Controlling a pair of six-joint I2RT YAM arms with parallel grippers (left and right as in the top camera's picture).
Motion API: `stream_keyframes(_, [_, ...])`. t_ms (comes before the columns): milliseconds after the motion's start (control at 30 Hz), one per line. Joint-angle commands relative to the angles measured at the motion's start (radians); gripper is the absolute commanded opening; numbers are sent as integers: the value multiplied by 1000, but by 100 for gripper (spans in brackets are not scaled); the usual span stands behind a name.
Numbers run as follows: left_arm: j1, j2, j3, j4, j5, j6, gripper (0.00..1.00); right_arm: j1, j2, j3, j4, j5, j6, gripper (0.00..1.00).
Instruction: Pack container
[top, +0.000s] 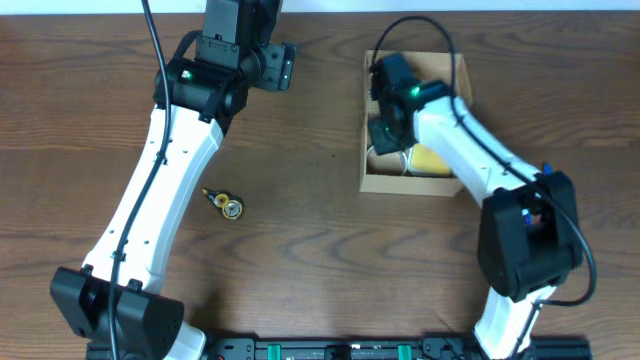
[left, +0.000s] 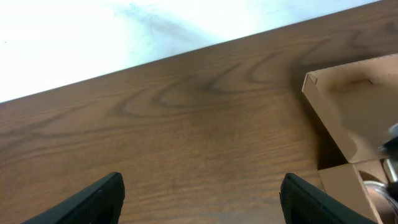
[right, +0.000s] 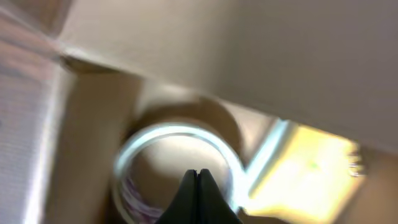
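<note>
The left gripper (top: 276, 66) hangs over bare wood near the far edge of the table. Its fingers (left: 93, 200) are spread wide apart, with nothing between them. A small yellow and black thing (top: 226, 205) lies on the wood nearer the front, just beside the left arm and well apart from the gripper.

The cardboard box (top: 410, 186) stands well to the right of the left gripper, open at the top. The right gripper (top: 385, 128) reaches down inside the box, toward its left wall. Its fingertips (right: 198, 196) are pressed together and clamp nothing. They sit over the hole of a tape roll (right: 180, 132) on the box floor, but the wrist view is too blurred to tell whether they touch it. A yellow pack (right: 305, 168) lies just to the right of the roll.

The table (top: 300, 250) is dark brown with a strong wood grain. A plain white surface (left: 74, 37) begins beyond its far edge.
</note>
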Motion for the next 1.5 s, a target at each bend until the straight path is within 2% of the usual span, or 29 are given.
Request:
stream_keyframes(0, [0, -14, 23, -11, -4, -3, 81, -66, -44, 160, -82, 40, -25, 1])
stream_keyframes(133, [0, -14, 23, -29, -15, -4, 79, -155, -70, 293, -261, 134, -25, 1])
stream_keyframes(300, [0, -14, 23, -67, -93, -5, 78, -304, -95, 291, -403, 152, -21, 1])
stream_keyframes(433, [0, -14, 23, -74, -94, -11, 77, -352, -95, 232, -407, 134, -22, 2])
stream_keyframes(567, [2, -14, 23, -124, -112, -20, 77, -355, -95, 105, -330, 134, -21, 2])
stream_keyframes(667, [2, -14, 23, -230, -112, -150, 57, -362, -95, 81, -279, 136, -22, 2])
stream_keyframes(733, [2, -14, 19, -322, -113, -243, 51, -384, -107, 81, -252, 143, -22, 4])
stream_keyframes(867, [2, -14, -19, -419, -176, -286, 51, -462, -130, 81, -235, 142, -22, 6])
stream_keyframes(1033, [2, -14, -102, -450, -217, -454, 47, -525, -142, 81, -243, 89, -22, 6])
stream_keyframes(1233, [-2, -17, -373, -323, -240, -774, 47, -536, -153, 81, -244, 89, -25, 6])
stream_keyframes(1467, [-2, -109, -684, -4, -100, -941, 47, -534, -154, 81, -244, 88, -33, 7])
